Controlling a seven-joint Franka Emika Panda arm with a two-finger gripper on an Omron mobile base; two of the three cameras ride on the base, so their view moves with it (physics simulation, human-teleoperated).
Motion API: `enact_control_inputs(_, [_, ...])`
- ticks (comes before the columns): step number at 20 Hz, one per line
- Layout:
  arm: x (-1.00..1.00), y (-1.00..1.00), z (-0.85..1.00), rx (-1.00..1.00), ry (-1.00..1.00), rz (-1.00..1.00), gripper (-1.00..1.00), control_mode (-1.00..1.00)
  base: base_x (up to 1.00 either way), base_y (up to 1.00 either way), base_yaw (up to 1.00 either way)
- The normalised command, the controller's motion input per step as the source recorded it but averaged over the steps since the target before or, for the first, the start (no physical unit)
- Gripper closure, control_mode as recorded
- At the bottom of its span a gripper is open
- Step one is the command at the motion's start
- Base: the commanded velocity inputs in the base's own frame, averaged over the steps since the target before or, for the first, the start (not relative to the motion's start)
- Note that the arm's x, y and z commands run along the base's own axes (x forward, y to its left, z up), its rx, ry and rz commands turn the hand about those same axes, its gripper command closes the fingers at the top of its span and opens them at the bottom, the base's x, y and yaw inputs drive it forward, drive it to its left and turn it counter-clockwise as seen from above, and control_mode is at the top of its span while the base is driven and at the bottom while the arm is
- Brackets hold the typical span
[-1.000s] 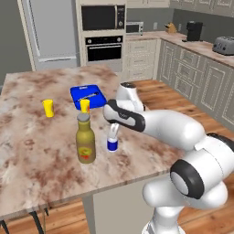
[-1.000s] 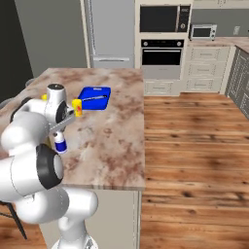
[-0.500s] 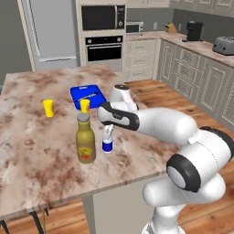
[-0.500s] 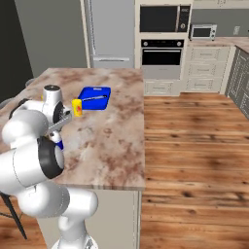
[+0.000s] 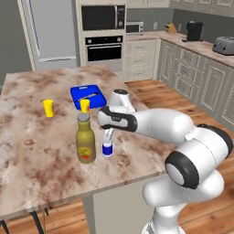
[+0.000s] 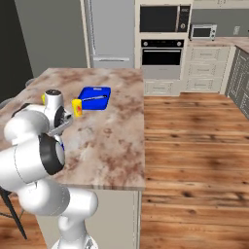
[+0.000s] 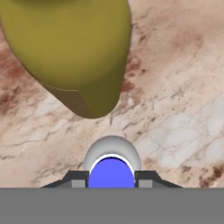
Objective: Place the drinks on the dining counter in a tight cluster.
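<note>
I'm working over the dining counter (image 5: 41,160), that big slab of brown-pink marbled stone. The tall amber bottle (image 5: 85,139) is standing on it, rounded and glossy with a grey cap. Just right of it is the small blue-and-white bottle (image 5: 107,147), sitting between my fingers (image 7: 78,178), which are clamping its round blue cap.

Amber-yellow bottle (image 5: 85,144), blue-and-white bottle (image 5: 107,148), brown-pink marbled counter (image 5: 41,169)

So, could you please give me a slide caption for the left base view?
Gripper shut on the small blue-and-white bottle, standing beside the tall amber bottle on the dining counter.
</note>
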Motion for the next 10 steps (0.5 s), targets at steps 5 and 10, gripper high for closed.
enact_control_inputs(5, [0.02,0.00,-0.18,0.00,0.00,0.00,1.00,-1.00,0.00,0.00,0.00])
enact_control_inputs(10, [0.17,0.00,-0.01,0.00,0.00,0.00,1.00,-1.00,0.00,0.00,0.00])
